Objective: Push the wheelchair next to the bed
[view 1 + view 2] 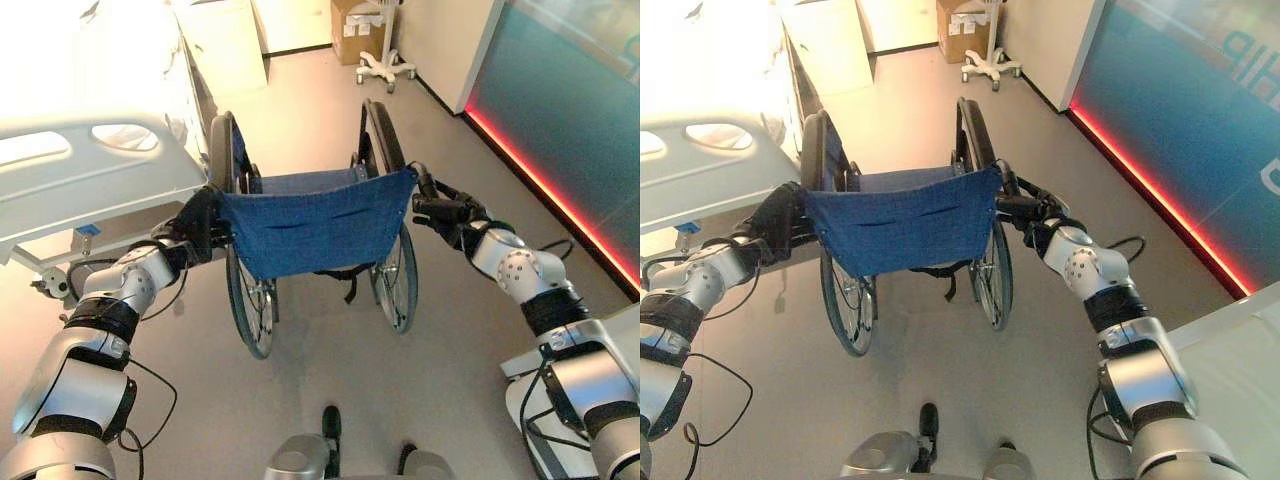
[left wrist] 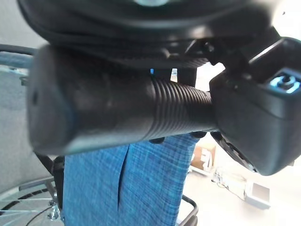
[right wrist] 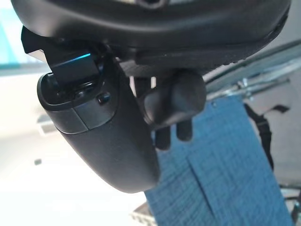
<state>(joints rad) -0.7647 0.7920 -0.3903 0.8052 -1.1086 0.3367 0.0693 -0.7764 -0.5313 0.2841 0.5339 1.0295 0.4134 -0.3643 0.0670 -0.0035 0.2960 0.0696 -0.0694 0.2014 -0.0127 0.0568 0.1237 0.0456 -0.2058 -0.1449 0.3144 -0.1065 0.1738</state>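
Both the left robot hand point(image 1: 200, 225) and right robot hand point(image 1: 440, 208) are wrapped round the wheelchair point(image 1: 315, 225) push handles, mid-push, so next it probably needs rolling forward alongside the bed point(image 1: 85, 175).

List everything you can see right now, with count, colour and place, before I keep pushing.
wheelchair: one, blue fabric backrest, black wheels, straight ahead on the floor, facing away.
push handles: two, black, one at each top corner of the backrest; left one ribbed.
bed: one, white, with side rail, ahead on the left beside the wheelchair.
cardboard box: one, brown, far end by the wall.
wheeled stand base: one, white, next to the box.
left hand: dark, wrapped round the left push handle.
right hand: dark, at the right push handle, fingers curled round it.
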